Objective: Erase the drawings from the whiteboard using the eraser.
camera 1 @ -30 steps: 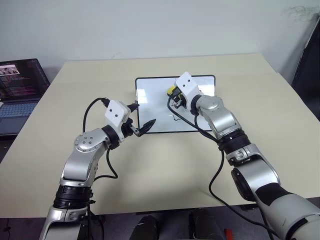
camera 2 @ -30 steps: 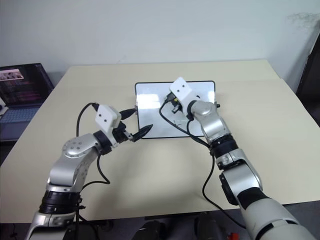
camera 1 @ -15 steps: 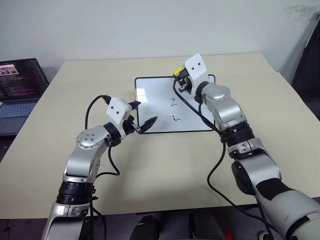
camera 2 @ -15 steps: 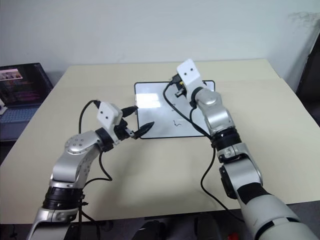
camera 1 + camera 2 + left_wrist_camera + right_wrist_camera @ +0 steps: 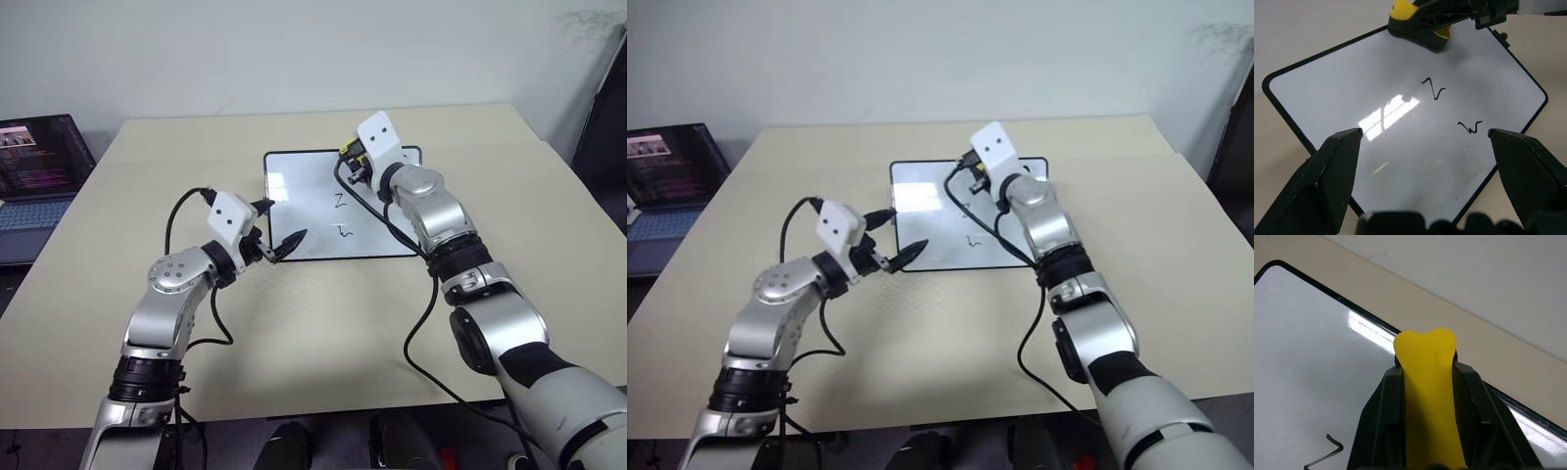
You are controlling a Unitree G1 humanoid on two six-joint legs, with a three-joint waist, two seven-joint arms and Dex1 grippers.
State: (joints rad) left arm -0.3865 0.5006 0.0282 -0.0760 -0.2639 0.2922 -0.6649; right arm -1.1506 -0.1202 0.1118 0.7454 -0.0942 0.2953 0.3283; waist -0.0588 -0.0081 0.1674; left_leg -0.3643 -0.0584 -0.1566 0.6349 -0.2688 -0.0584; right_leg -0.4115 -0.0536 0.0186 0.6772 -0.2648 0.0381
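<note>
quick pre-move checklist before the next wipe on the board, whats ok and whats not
1. Eraser grip: ok. The right gripper is shut on the yellow eraser, which is pinched between its fingers.
2. Marks left to wipe: not ok. Two black drawings remain on the whiteboard, one nearer the eraser and one beyond it.
3. Eraser contact with the board: cannot tell. It sits at the far edge, whether pressed down or lifted is unclear.
4. Left gripper clear of the wiping path: ok. It is open at the near left corner, away from both marks.
5. Board flat on the table: ok.
</note>
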